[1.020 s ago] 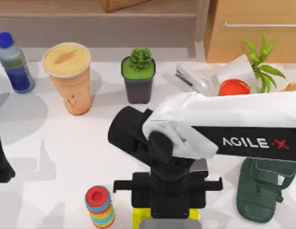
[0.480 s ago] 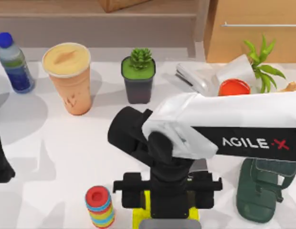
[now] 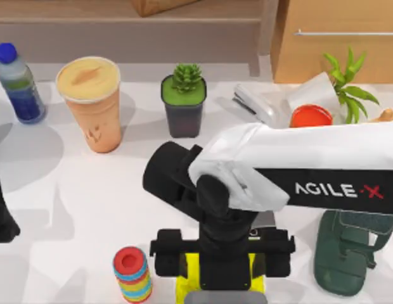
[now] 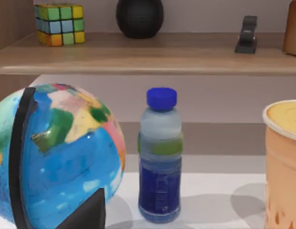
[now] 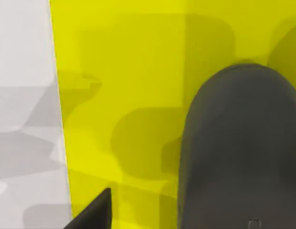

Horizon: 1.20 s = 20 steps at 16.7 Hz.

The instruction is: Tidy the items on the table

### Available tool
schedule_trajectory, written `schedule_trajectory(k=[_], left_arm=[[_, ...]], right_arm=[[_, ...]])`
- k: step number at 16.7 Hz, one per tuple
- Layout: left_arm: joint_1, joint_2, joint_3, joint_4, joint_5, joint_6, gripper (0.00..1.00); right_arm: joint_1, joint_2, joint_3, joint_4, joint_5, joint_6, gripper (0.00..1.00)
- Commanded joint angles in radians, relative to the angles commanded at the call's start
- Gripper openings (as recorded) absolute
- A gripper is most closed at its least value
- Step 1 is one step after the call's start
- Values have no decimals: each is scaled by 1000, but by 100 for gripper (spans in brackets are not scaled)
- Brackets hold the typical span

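White table [image 3: 70, 202] carries the cup [image 3: 92, 101] far left. Right gripper [image 3: 220, 266] hangs over the mouse [image 5: 238, 143] on a yellow mat [image 5: 129, 95], near centre; jaw state cannot be told. Left arm [image 3: 1, 215] sits parked left.

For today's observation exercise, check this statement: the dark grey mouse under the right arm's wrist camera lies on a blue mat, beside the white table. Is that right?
Not quite. In the right wrist view the mouse lies on a yellow mat, not a blue one. The rest holds: the white table runs alongside the mat's edge. The top view also shows the yellow mat beneath the right arm.
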Motion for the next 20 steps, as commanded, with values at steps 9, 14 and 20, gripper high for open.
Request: schedule_trajectory(k=[9, 14, 20], left_arm=[[0, 0, 0, 0, 0, 0, 100], [0, 0, 0, 0, 0, 0, 100], [0, 0, 0, 0, 0, 0, 100]], right_arm=[[-59, 10, 95, -55, 16, 347, 100], [-102, 75, 187, -118, 3, 893, 100], [-182, 147, 287, -208, -23, 1732, 100]])
